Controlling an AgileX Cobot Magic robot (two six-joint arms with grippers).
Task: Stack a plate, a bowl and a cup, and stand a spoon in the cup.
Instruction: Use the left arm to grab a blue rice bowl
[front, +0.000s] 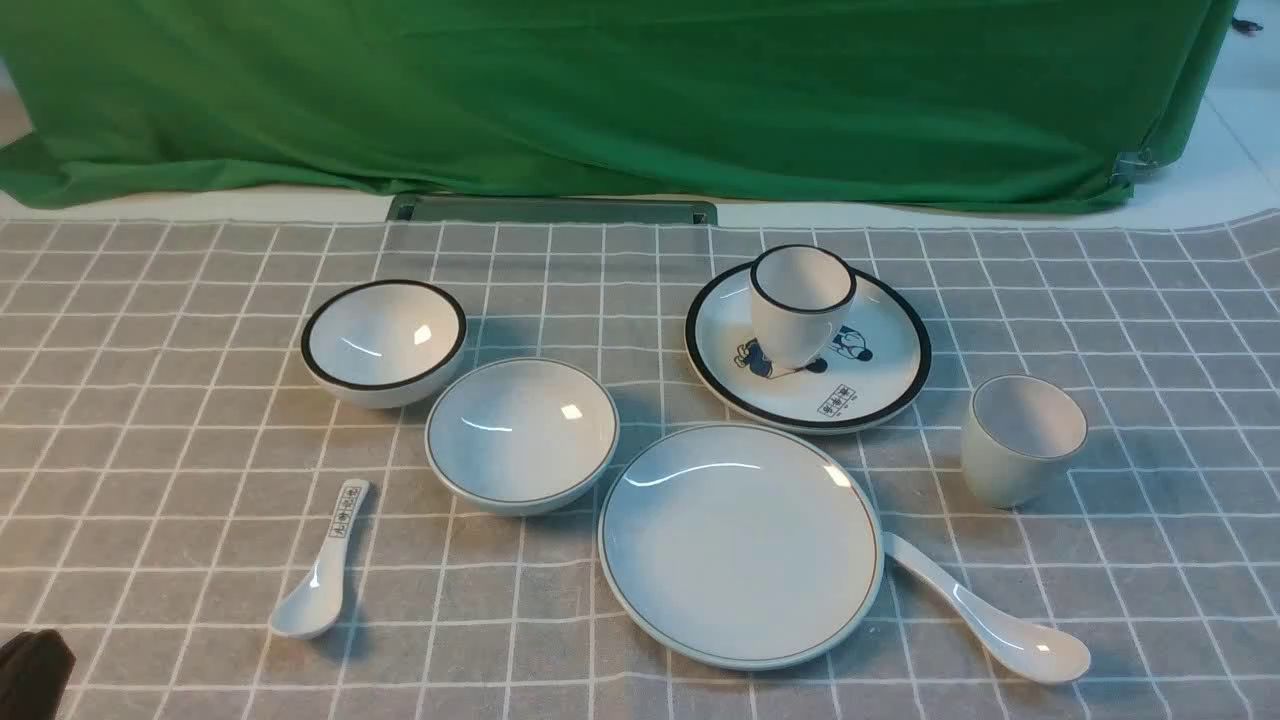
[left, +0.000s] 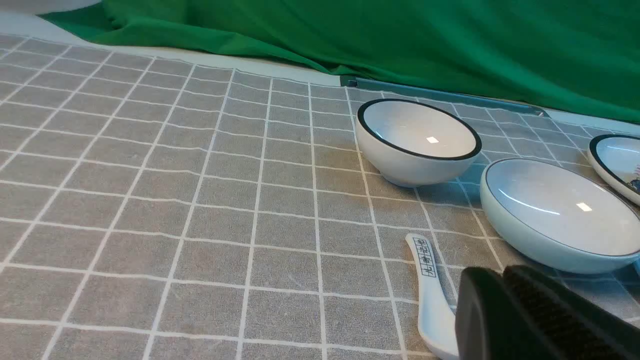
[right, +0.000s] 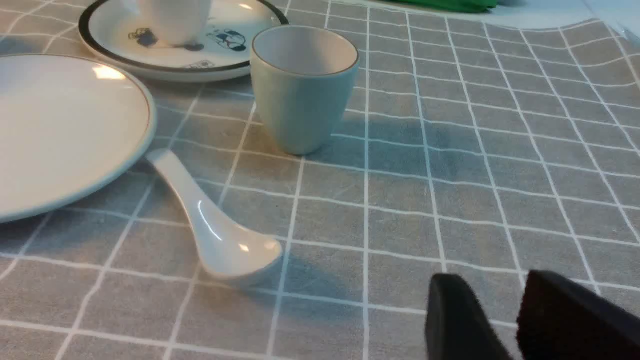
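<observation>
Centrally, toward the near side of the checked grey cloth (front: 200, 450), lies the plate (front: 740, 545), flat and bare. Just to its far left stands the bowl (front: 522, 432), upright, close beside the plate; whether the rims touch I cannot tell. The cup (front: 1022, 440) stands upright to the plate's far right, apart from it. The spoon (front: 985, 620) lies on the cloth at the plate's near right, its handle end reaching the plate's rim and its scoop pointing near and right.

Other ware: a black-rimmed bowl (front: 384, 342) to the far left of the bowl; a figured plate (front: 860, 385) just beyond the plate, carrying a black-rimmed cup (front: 800, 300); a marked spoon (front: 320, 570) at near left. A green drape (front: 600, 90) closes the far side.

My left gripper (left: 502, 275) sits low at the near left corner, close to the marked spoon, its fingers pressed together with nothing between them. My right gripper (right: 495, 287) sits low over bare cloth, on the near side of the spoon and cup, with a clear gap between its fingers and nothing in its grasp.
</observation>
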